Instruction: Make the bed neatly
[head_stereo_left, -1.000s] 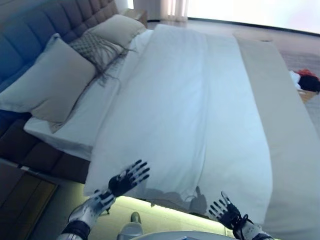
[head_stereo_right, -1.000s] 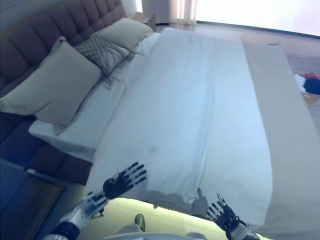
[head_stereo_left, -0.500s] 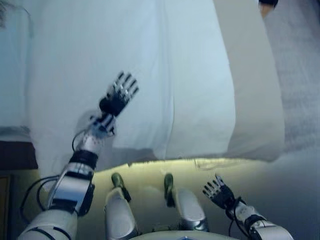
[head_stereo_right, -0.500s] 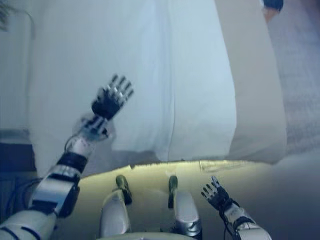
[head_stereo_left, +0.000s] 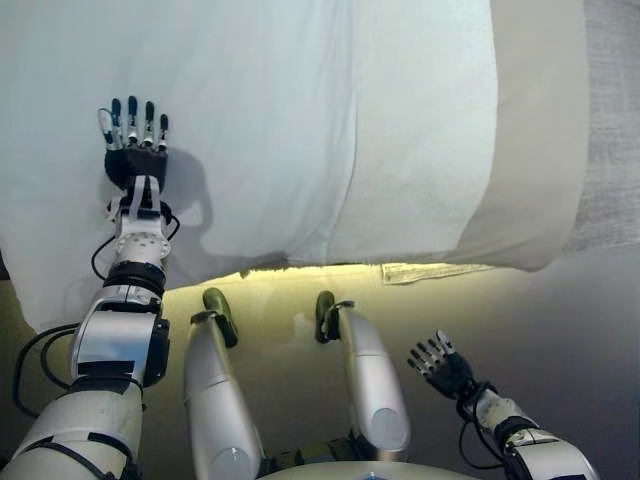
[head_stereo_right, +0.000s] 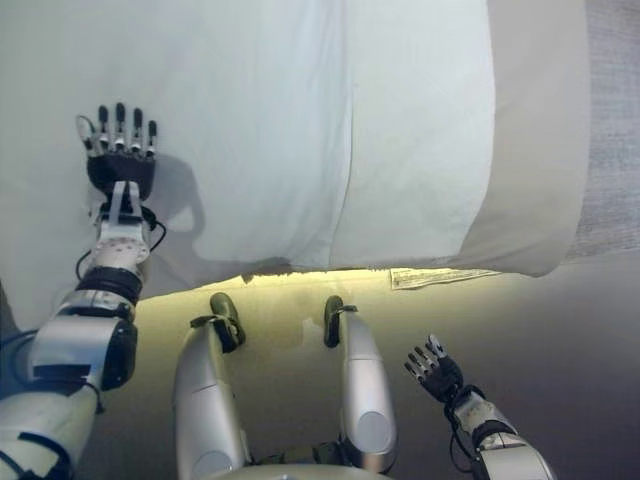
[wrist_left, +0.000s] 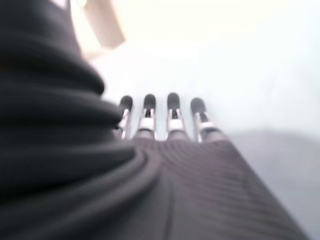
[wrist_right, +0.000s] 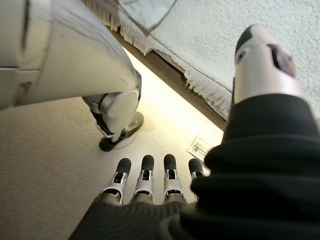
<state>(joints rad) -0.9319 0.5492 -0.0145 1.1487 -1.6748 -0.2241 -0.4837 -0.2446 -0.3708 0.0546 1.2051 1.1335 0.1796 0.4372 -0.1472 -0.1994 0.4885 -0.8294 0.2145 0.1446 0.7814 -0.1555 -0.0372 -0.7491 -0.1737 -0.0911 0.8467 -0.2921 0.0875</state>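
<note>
The bed's white duvet (head_stereo_left: 300, 120) fills the upper part of both eye views and hangs over the near edge of the bed. A beige bed runner (head_stereo_left: 530, 130) lies along its right side. My left hand (head_stereo_left: 134, 160) is open, fingers straight, flat over the duvet near its left part; it also shows in the left wrist view (wrist_left: 165, 120) above the white cloth. My right hand (head_stereo_left: 440, 365) is open and empty, low over the floor at the lower right, away from the bed; it also shows in the right wrist view (wrist_right: 150, 180).
A lit strip (head_stereo_left: 300, 285) glows under the bed's near edge. A small paper slip (head_stereo_left: 425, 272) lies on the floor by the runner's lower edge. Beige floor (head_stereo_left: 560, 330) spreads to the right; a grey rug (head_stereo_left: 612, 110) lies past the runner.
The camera has tilted down, so the pillows and headboard left the view. My left hand has reached down onto the duvet with straight fingers. My right hand has stayed low over the floor.
</note>
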